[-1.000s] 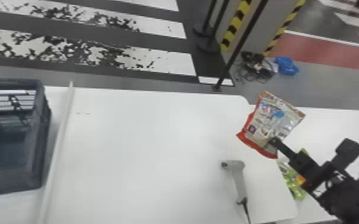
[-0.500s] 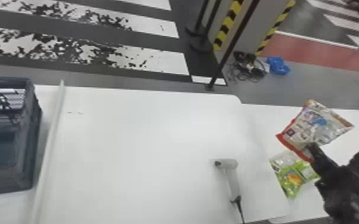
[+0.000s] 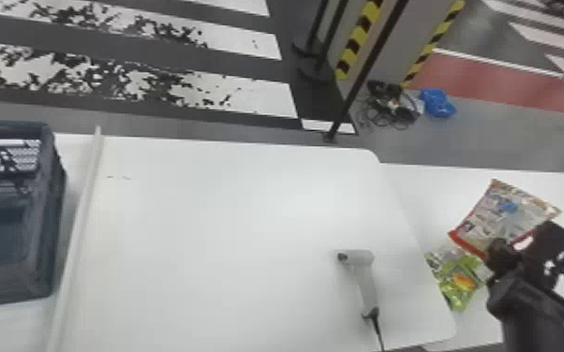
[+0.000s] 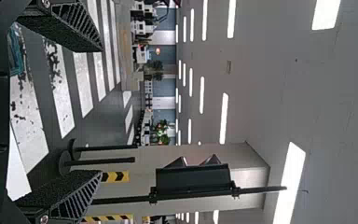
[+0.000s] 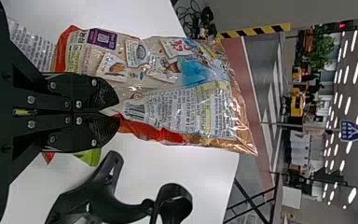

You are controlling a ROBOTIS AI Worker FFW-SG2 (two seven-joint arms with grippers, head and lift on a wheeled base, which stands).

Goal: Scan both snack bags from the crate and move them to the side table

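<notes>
Snack bag of shiny, red-edged plastic [image 3: 506, 213] is jutting from the pinching black right gripper [image 3: 500, 248], partly hiding the green plastic bag [image 3: 459, 281]. Black left gripper [image 4: 100, 111] is gaping wide.

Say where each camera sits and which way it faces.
Head view: on the head, facing down-forward at crate, scanner, side table; right arm shows.
Left wrist view: left wrist, facing floor and ceiling; open left gripper shows.
Right wrist view: right wrist, facing red-edged bag in right gripper.
Head and right wrist views share that bag.
</notes>
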